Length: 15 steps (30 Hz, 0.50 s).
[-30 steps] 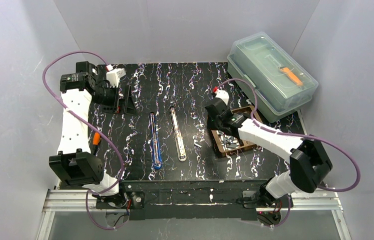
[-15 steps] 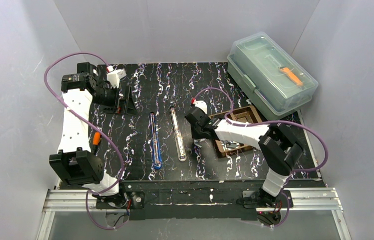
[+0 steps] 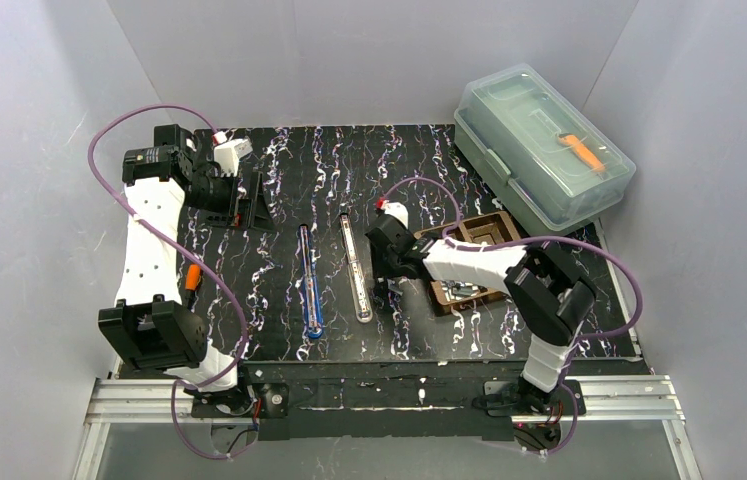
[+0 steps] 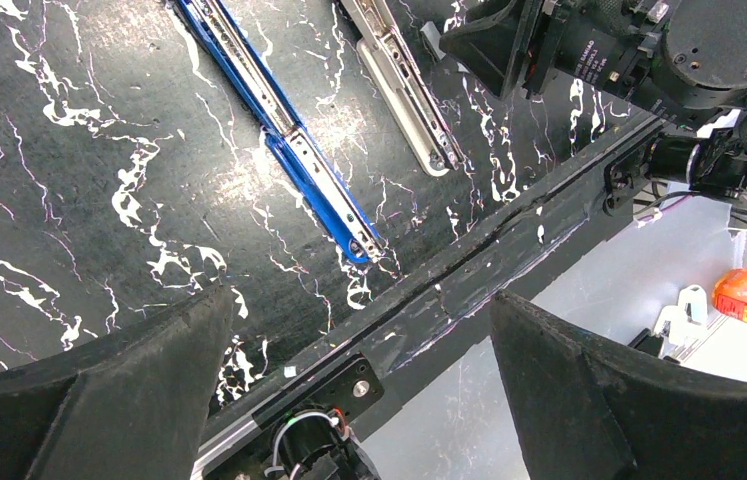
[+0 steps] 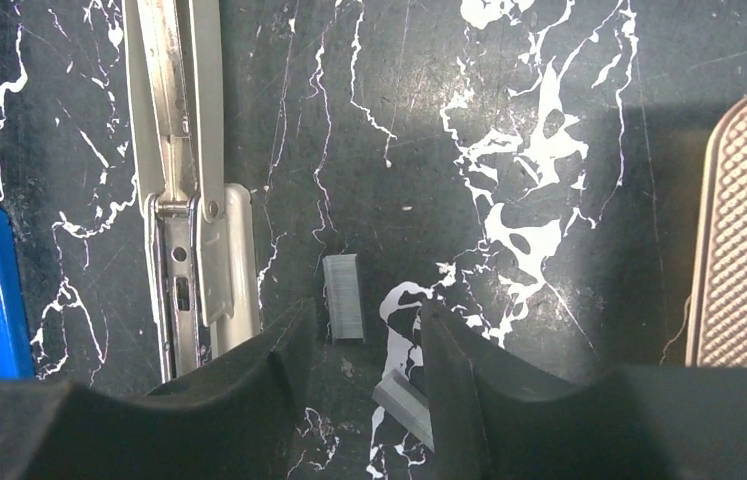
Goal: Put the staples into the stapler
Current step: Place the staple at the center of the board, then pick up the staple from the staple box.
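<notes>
The top camera hangs above and behind the arms, looking down over the whole desk [image 3: 349,160]. The left wrist camera sits well off it, tilted toward the near edge; the right wrist camera looks straight down, very close. All three share the white stapler [image 3: 355,270].

A robotics lab test cell; plain grey panel walls [image 3: 369,60] box in a black marbled table [image 3: 349,160] on the left, far and right; an aluminium rail [image 3: 629,400] along the near edge carries the left arm [image 3: 149,240] and right arm [image 3: 479,262]; purple cables [image 3: 149,107] loop from both.
</notes>
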### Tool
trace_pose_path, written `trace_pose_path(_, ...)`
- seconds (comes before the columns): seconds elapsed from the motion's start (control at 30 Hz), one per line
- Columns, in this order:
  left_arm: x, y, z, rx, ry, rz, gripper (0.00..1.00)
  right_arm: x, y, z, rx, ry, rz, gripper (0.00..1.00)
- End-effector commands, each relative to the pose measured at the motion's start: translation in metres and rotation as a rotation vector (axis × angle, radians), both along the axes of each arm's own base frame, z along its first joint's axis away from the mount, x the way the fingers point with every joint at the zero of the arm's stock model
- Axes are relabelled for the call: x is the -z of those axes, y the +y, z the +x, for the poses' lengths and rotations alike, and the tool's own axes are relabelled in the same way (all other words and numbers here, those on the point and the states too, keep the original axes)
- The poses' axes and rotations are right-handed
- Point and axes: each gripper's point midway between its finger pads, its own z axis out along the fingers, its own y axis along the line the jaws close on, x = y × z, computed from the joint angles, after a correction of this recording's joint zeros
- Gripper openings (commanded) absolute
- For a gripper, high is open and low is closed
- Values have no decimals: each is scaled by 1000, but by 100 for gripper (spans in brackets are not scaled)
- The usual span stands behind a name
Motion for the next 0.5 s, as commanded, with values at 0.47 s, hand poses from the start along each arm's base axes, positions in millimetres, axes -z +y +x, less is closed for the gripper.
trace_pose_path(0.47,1,-14,1,45,47,-35,99,-80,-135,17,266,-125,4,52)
